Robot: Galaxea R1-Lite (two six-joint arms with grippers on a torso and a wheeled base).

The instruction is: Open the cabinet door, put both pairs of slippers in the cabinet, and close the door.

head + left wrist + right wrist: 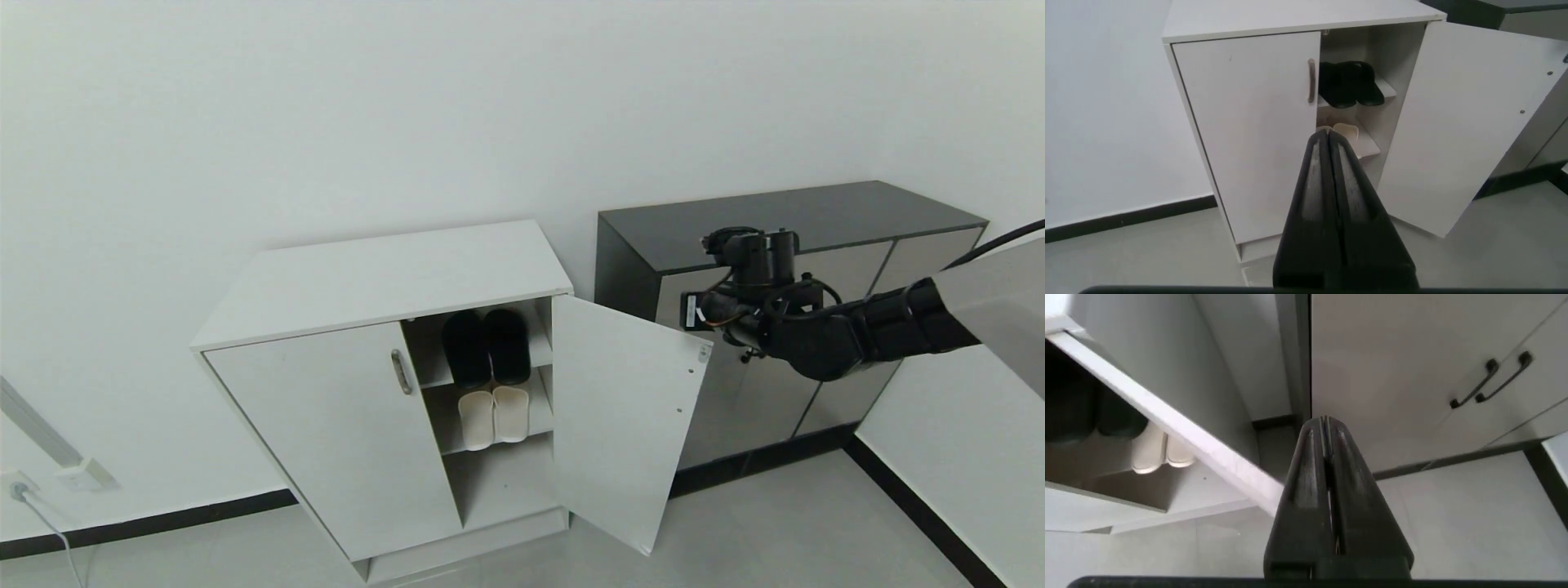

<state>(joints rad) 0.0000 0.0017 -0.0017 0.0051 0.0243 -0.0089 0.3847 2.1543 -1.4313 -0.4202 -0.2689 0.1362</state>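
The left end effector (1327,135) and right end effector (1325,423) are seen with flat black fingers pressed together, empty, the right near the open, smooth white cabinet door (624,416), behind which rounded black slippers (487,347) are shelved above cream slippers (493,415).

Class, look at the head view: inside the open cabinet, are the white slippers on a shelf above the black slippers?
No, the white slippers lie on the level below the black slippers, not above them.
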